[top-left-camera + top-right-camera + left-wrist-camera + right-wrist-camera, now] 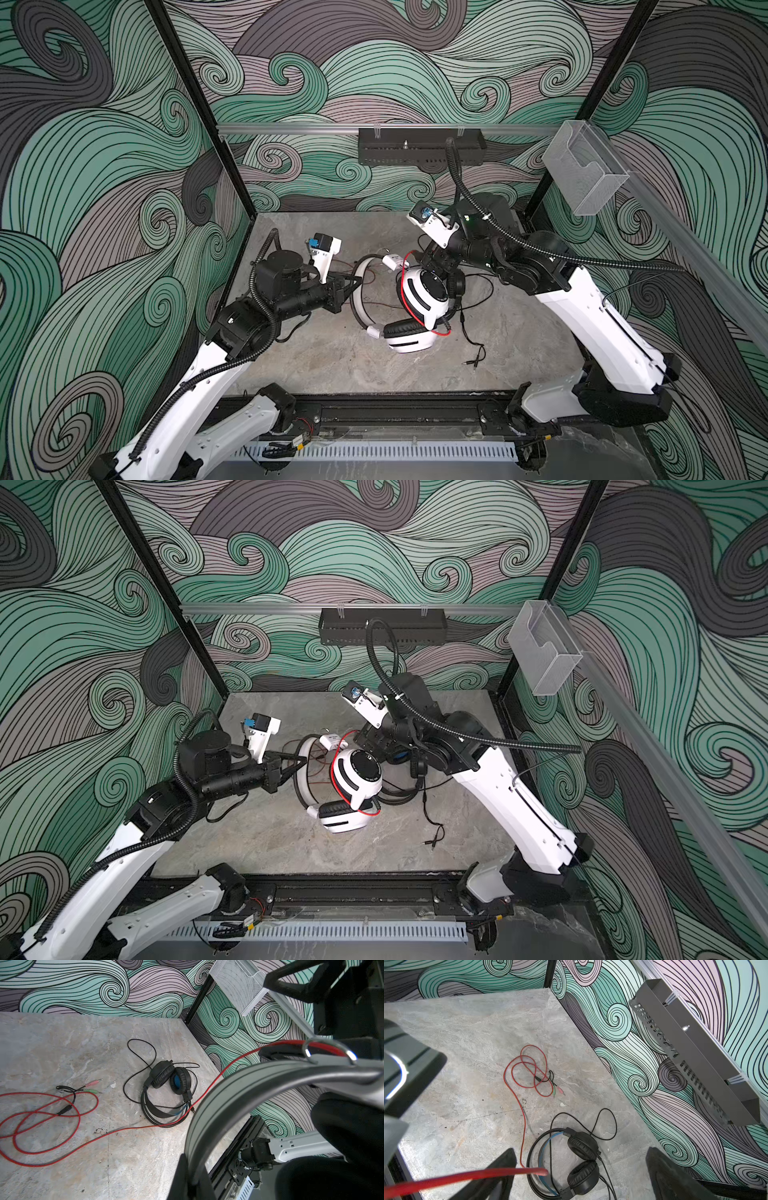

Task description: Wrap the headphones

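The white headphones (424, 295) with black pads hang in the air above mid-table, held up by the headband (218, 1095). My left gripper (353, 283) (193, 1180) is shut on that band. The thin red cord (403, 286) loops around the upper ear cup, then trails to a loose coil (529, 1068) on the table. The black headphones (581, 1167) with blue accents lie flat just right of the white set (401, 756). My right gripper (581, 1151) hovers over them, open. The taut red cord (467, 1178) crosses by one of its fingers (506, 1159), gripped by nothing.
The black cord (469, 332) runs toward the table's front right and ends in its plugs (473, 360). A dark perforated tray (419, 151) hangs on the back wall and a clear holder (582, 166) on the right rail. The arms' base rail (395, 415) borders the front.
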You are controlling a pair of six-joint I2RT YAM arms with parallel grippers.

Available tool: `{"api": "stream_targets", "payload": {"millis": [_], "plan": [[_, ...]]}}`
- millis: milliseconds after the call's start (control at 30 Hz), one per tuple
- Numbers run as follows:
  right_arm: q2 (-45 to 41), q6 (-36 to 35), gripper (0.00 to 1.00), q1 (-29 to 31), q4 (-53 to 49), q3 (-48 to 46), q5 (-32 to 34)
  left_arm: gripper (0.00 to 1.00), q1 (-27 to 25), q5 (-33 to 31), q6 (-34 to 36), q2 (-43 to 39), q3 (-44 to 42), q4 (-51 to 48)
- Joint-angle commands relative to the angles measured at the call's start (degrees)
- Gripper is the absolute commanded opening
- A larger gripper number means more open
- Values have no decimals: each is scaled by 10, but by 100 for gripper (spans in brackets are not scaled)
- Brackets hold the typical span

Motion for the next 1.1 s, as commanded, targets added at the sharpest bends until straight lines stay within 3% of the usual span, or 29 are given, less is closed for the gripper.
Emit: {"api": "stream_targets", "payload": {"millis": [0, 167, 333, 733, 900, 1067], "plan": [[-7, 16, 99, -10, 13, -3, -19, 0, -1, 34, -64, -14, 0, 83], [-20, 35, 99, -33, 27, -29, -63, 0, -1, 52, -77, -9, 15, 90], [-29, 82, 99, -87, 56, -33, -173, 0, -1, 43, -68, 1, 58, 64], [-97, 124, 100, -126, 215, -154, -313, 0, -1, 9, -50, 49, 191, 5], [-170, 149, 100, -151, 344, -310, -404, 0, 0, -32, -44, 78, 273, -38], [-187, 162, 100, -151, 392, -393, -487, 0, 0, -63, -35, 98, 318, -54]]}}
